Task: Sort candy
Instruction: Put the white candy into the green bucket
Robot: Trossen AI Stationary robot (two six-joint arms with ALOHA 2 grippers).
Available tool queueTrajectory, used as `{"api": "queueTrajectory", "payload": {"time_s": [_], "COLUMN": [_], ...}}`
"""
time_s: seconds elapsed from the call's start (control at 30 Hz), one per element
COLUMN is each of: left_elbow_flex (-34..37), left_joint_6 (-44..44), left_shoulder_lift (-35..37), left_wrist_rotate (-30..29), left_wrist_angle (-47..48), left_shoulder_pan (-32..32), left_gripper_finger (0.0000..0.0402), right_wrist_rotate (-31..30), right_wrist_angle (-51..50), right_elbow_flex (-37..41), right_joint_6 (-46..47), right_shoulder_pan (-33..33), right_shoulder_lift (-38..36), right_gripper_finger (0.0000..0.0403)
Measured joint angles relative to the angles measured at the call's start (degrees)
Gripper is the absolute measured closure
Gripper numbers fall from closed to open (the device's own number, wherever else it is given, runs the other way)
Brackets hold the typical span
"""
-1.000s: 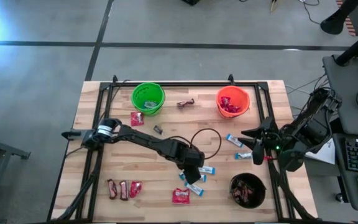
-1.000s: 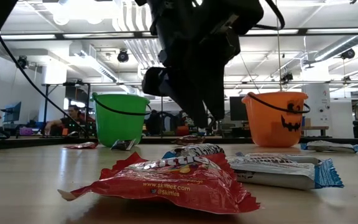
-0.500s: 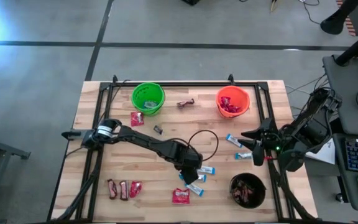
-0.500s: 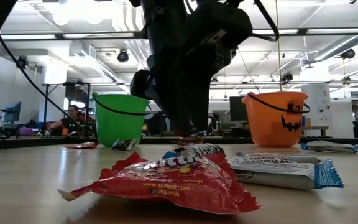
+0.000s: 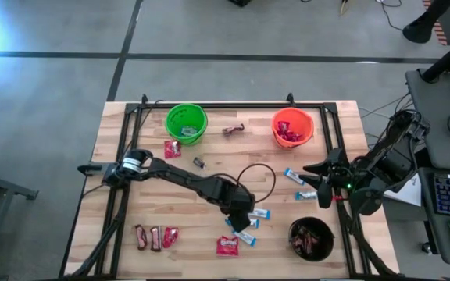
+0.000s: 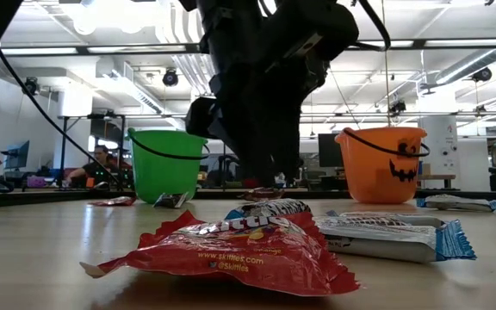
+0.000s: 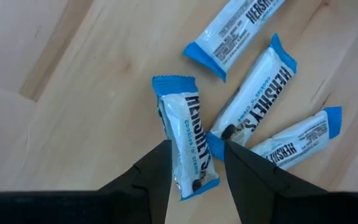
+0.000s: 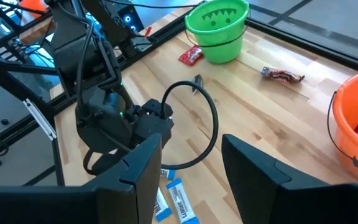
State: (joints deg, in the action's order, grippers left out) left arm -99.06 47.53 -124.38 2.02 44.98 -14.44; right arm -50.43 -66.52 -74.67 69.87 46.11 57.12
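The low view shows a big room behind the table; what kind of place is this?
Probably a robotics lab or workshop: an open hall with ceiling light strips, desks with monitors at the back, and a wooden table framed in black, fitted with robot arms.

Overhead straight down, table-level across, two wrist close-ups; green bucket point(image 5: 186, 122) common to three views.

A light wooden counter point(image 5: 131, 129) fills the centre of the overhead frame. On it, a green bucket point(image 5: 186, 122) stands at upper left, an orange bucket point(image 5: 292, 127) at upper right and a black bucket point(image 5: 312, 239) at lower right. Candy lies scattered: light-blue-and-white bars point(image 5: 250, 226) at centre, red packets point(image 5: 226, 247) along the lower edge.
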Motion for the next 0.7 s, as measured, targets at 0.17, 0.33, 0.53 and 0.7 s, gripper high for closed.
{"api": "queueTrajectory", "payload": {"time_s": [0.17, 0.33, 0.53, 0.7], "left_elbow_flex": [1.02, 3.43, 3.58, 3.56], "left_joint_6": [0.0, 0.96, 1.01, 0.59], "left_shoulder_lift": [0.02, 0.02, 0.02, -0.74], "left_wrist_rotate": [0.03, 0.07, 0.4, 3.45], "left_wrist_angle": [-0.59, -2.04, -3.04, -5.95], "left_shoulder_pan": [0.0, -0.02, -0.04, -0.23], "left_gripper_finger": [0.0274, 0.0274, 0.0274, 0.0274], "right_wrist_rotate": [0.0, 0.0, 0.0, 0.0], "right_wrist_angle": [-0.02, -0.02, -0.02, -0.02], "right_elbow_flex": [0.0, 0.0, 0.0, 0.0], "right_joint_6": [-0.02, -0.02, -0.02, -0.02], "right_shoulder_pan": [0.0, 0.0, 0.0, 0.0], "right_shoulder_lift": [0.02, 0.02, 0.02, 0.02], "right_gripper_finger": [0.0246, 0.0241, 0.0244, 0.0245]}}
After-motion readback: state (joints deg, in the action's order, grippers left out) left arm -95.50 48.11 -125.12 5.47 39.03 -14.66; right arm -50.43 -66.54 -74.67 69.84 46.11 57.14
